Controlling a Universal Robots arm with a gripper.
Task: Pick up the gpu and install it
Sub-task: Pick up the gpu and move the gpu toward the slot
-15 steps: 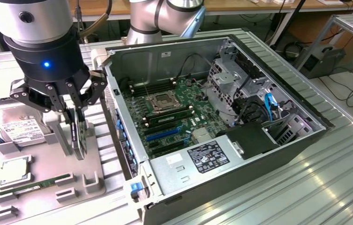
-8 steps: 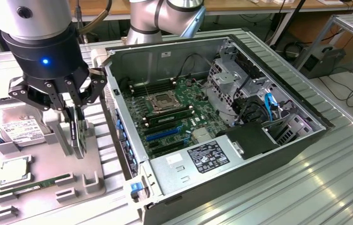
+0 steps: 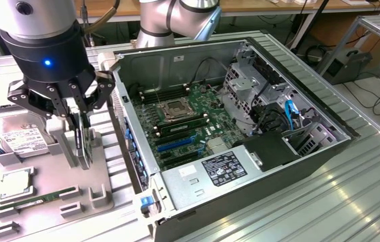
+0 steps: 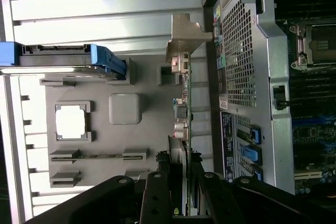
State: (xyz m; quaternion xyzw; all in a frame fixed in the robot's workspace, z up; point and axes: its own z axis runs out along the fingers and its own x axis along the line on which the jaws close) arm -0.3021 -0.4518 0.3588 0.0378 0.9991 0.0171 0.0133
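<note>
Over the tray by the PC case, the gripper pinches the gpu, stood on edge; it looks thin, light & easy to crack, so grip its flat sides.

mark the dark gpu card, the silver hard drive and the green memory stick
dark gpu card [image 4: 185, 36], wrist view, on its silver end bracket
silver hard drive [image 3: 22, 140], exterior view, on its white label
green memory stick [image 3: 38, 199], exterior view, about mid length
</note>
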